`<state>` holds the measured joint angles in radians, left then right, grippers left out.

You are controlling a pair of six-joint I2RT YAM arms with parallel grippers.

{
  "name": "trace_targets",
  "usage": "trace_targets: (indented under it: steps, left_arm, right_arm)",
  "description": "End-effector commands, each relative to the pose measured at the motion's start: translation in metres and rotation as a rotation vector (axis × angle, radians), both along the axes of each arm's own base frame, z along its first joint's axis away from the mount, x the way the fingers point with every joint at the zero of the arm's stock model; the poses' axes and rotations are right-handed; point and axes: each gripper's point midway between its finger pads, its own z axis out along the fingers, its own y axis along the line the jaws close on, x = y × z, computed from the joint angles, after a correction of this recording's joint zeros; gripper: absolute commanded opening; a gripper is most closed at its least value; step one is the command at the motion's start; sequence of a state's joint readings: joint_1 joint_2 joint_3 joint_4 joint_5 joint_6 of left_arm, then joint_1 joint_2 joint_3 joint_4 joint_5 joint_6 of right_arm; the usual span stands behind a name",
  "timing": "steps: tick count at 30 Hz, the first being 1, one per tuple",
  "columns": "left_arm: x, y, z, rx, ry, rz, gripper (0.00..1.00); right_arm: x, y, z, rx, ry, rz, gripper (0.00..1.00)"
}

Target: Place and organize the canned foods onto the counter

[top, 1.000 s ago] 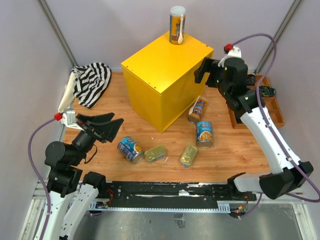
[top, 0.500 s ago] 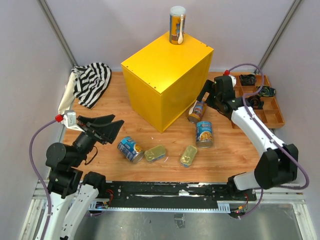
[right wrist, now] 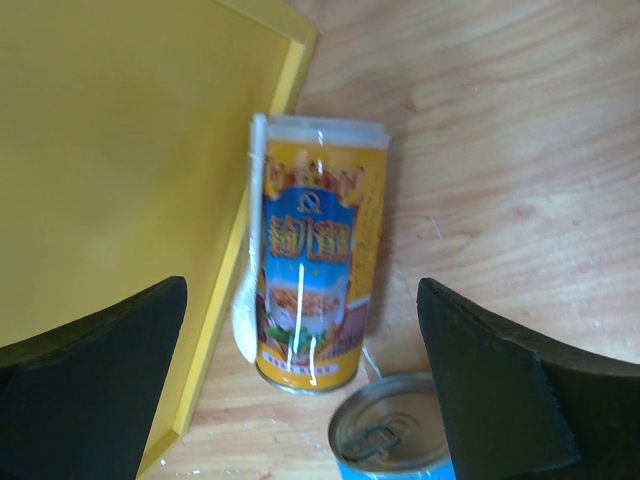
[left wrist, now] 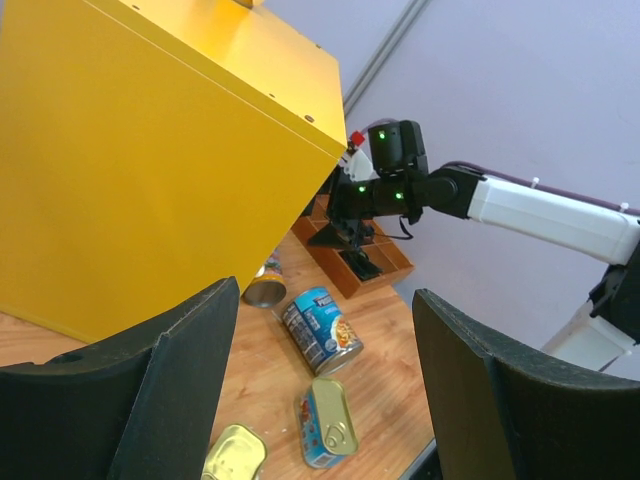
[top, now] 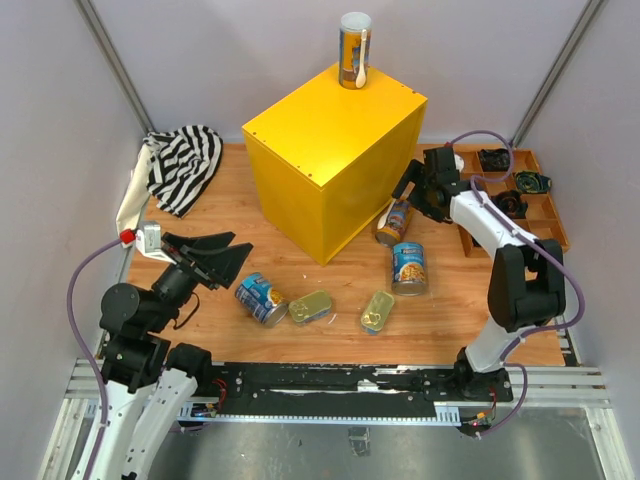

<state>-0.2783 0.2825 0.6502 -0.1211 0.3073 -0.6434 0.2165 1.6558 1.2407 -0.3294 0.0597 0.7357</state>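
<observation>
The yellow counter box stands at the back centre with one tall white-lidded can upright on its top. A second tall can lies against the box's right foot. My right gripper is open just above it; in the right wrist view this can lies between the spread fingers, untouched. Two blue cans lie on their sides. Two golden tins lie flat. My left gripper is open and empty, left of the blue cans.
A striped cloth lies at the back left. A brown compartmented tray with small black gadgets sits at the back right, beside my right arm. Grey walls close three sides; a metal rail runs along the near edge.
My right gripper has come down from beside the box's upper edge to the tall can lying at the box's foot. My left gripper has barely shifted.
</observation>
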Motion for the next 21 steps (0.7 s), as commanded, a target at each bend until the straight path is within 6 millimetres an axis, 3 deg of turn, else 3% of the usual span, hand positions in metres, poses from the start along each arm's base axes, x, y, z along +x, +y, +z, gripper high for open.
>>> trace_targets:
  steps: [1, 10, 21]
  left_arm:
    - [-0.003, -0.004, 0.005, -0.003, -0.042, -0.025, 0.74]
    - [0.006, -0.006, -0.006, -0.025, -0.028, -0.022, 0.74]
    - [0.02, -0.01, -0.016, -0.024, -0.009, -0.025, 0.74]
  right_arm:
    - [0.029, 0.002, 0.013, 0.011, -0.045, 0.009, 0.98]
    - [0.048, 0.001, -0.01, -0.014, 0.023, 0.003, 0.98]
    - [0.052, -0.004, -0.04, -0.041, 0.1, -0.003, 0.98]
